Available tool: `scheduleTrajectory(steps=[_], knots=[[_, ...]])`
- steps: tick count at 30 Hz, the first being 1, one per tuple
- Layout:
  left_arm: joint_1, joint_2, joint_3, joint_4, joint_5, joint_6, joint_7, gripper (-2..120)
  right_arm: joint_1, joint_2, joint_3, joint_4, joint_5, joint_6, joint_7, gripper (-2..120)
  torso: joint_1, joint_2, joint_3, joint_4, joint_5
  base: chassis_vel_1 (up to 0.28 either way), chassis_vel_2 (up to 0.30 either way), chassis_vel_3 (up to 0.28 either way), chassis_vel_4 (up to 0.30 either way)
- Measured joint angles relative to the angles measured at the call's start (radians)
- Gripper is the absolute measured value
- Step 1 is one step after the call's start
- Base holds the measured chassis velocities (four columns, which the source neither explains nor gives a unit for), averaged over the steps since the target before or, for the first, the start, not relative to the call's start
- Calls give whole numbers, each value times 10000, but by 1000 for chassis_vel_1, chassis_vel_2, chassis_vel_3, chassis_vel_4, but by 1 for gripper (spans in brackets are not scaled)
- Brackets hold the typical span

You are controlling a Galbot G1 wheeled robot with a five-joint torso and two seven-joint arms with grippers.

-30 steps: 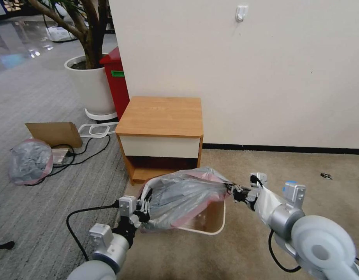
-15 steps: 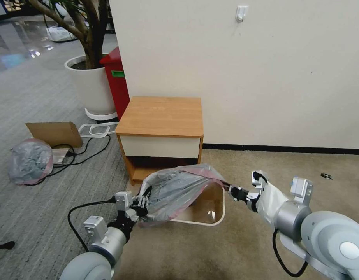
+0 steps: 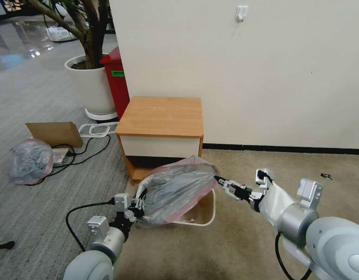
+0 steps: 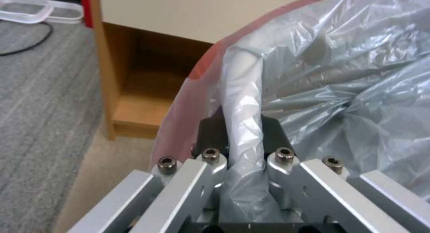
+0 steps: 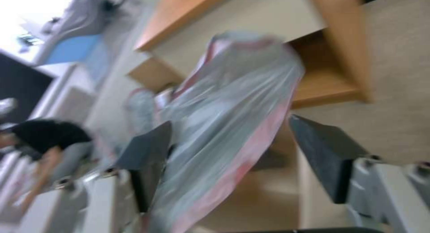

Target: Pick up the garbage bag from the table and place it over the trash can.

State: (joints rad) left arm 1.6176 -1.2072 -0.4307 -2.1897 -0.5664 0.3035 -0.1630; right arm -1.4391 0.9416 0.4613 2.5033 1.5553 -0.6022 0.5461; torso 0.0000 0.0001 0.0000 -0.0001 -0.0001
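- Left gripper point(image 3: 137, 205), nearest, clamped on garbage bag point(image 3: 175, 188) hem and bin rim together.
- Right gripper point(image 3: 223, 183), fingers apart, just beside bag's right edge, holding nothing.
- Bag draped over trash can point(image 3: 205, 216), long axis running left to right between grippers; right rim uncovered.
- Table point(image 3: 162, 116) behind, bare.

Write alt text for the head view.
The left gripper is shut on the garbage bag draped across the trash can; the open right gripper sits just off the bag's edge. The table stands behind.
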Motion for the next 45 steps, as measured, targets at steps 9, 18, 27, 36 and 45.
scheduleTrajectory(steps=[9, 18, 27, 36, 45], knots=[[-65, -86, -177, -121, -340, -178, -335, 6, 123, 275, -1291, -16, -528, -144, -511, 100, 0, 0, 0, 1, 0, 0, 0, 0, 0], [96, -226, -191, -452, -309, -213, -297, 6, 369, 816, -2159, -25, -1853, 128, -668, 100, 1, 0, 0, 1, 1, 0, 0, 0, 0], [438, -358, -274, -788, -223, -307, 76, 6, 489, 1290, -2376, -104, -2551, 386, -781, 100, 0, 0, 0, 1, 0, 0, 0, 0, 0], [570, -441, -354, -807, -135, -509, 297, 6, 434, 1486, -2306, -84, -2603, 699, -349, 100, 0, 0, 0, 1, 1, 0, 0, 0, 0], [586, -388, -458, -801, -136, -523, 302, 6, 349, 1112, -1969, -47, -3562, 724, -682, 100, 0, -1, 0, 0, 1, 0, 0, 0, 0]])
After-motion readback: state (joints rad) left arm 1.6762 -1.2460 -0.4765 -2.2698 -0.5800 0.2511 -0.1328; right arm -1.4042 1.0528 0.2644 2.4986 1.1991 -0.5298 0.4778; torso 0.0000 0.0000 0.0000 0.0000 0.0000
